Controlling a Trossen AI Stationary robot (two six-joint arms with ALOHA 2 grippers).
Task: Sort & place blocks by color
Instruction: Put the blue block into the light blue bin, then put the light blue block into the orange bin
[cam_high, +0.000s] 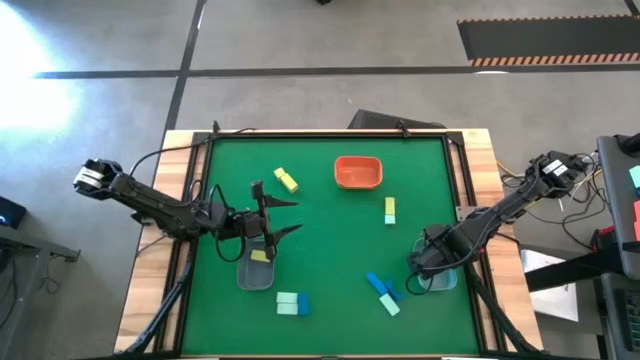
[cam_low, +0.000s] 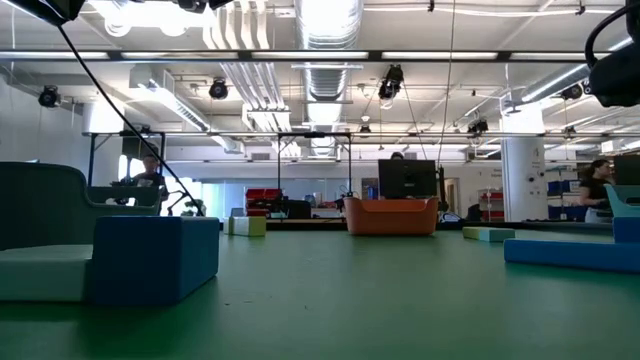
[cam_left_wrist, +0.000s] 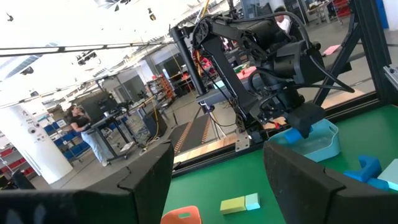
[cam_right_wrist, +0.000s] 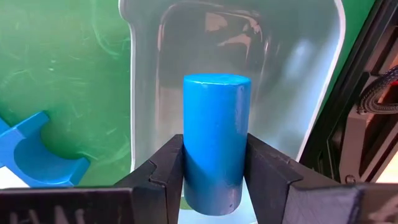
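A blue cylinder (cam_right_wrist: 216, 140) is clamped between the two fingers of the right gripper (cam_high: 428, 262) at the lower right of the high view, and in the right wrist view it is held directly over the clear right bin (cam_right_wrist: 320, 81). The position suggests that this bin is meant for blue pieces and that the cylinder is about to be let go into it; the fingers are pressed against its sides, so it is not yet released.

The left gripper (cam_high: 272, 215) is seen left of centre in the high view with its fingers spread wide and nothing between them. It is held well above the left bin (cam_high: 256, 272), in which a yellow block (cam_high: 260, 256) lies, so that bin appears to be the one for yellow.

The remaining blocks are scattered on the green mat (cam_high: 330, 230). A second yellow block (cam_high: 286, 180) lies upper centre, just left of the orange tray (cam_high: 358, 172). A yellow and mint pair (cam_high: 389, 210) lies right of centre, touching end to end. A mint and blue pair (cam_high: 292, 303) lies at lower centre. A blue arch piece (cam_high: 380, 285) and a mint block (cam_high: 390, 306) lie just left of the right bin, within easy reach of the right arm. No mint piece is seen in the tray, which is judged to be intended for that colour. Sorting is judged to be at an early stage.
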